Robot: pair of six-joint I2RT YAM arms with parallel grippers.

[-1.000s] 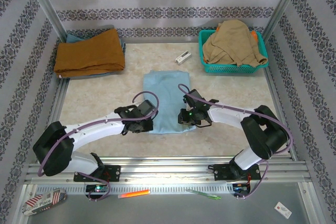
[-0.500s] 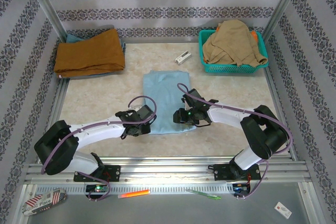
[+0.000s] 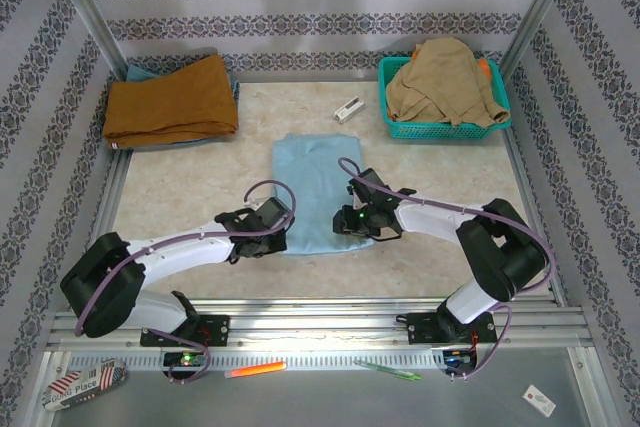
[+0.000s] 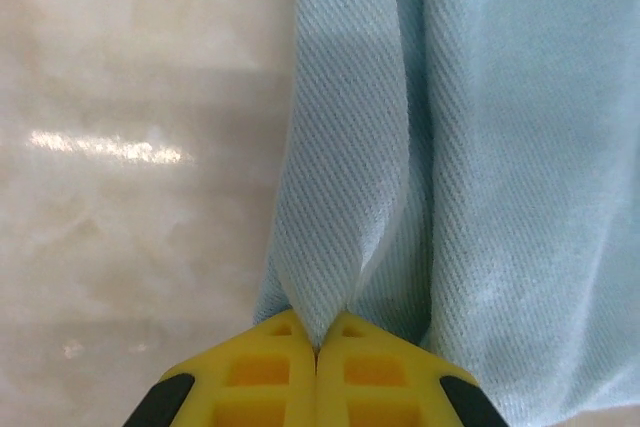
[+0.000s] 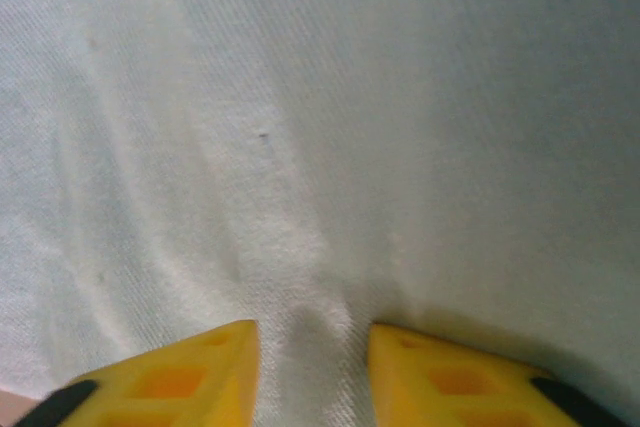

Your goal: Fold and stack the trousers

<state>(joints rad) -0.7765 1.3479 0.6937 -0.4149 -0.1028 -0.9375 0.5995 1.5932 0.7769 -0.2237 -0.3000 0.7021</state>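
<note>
The table (image 3: 180,197) has a cream, marbled top, glossy enough to carry a bright streak of glare (image 4: 105,147). Behind the table and along both its sides stand walls (image 3: 320,7) papered in grey-and-white bands of damask, with plain pale stripes between. Aluminium posts (image 3: 88,12) rise at the table's two far corners, and a ribbed aluminium rail (image 3: 330,332) runs along its near edge.

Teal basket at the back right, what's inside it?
A crumpled tan-beige garment fills the teal basket and spills over its rim. A sliver of orange peeks out at the right. Whatever lies beneath the garment is covered.
</note>
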